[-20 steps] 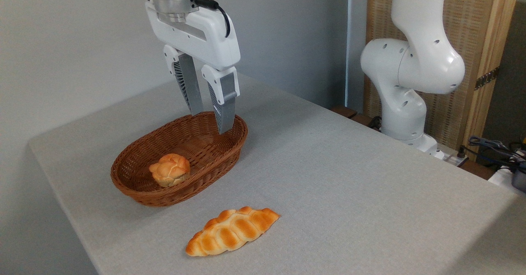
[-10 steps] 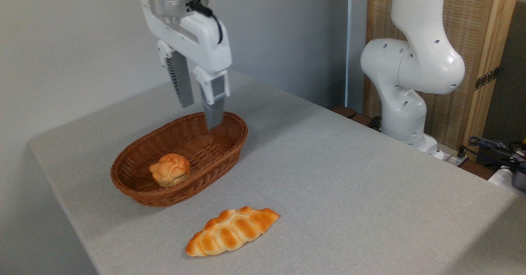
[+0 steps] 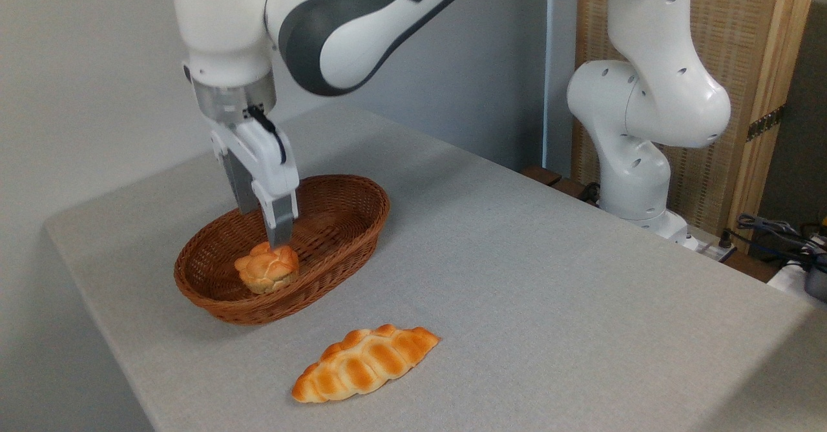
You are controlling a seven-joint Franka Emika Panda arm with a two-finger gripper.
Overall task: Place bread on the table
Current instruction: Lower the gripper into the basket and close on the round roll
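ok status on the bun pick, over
Gripper low over the wicker basket, fingers just above the bread, jaw gap hidden. Bread in basket, not gripped. Braided loaf lies apart on table, nothing blocking.

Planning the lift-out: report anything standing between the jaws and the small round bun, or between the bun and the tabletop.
Nothing visible separates the gripper from the small round golden bun; it sits just above it. The brown wicker basket's wall rings the bun, so it must be lifted over the rim to reach the grey cloth-topped table. The long braided loaf occupies one spot.
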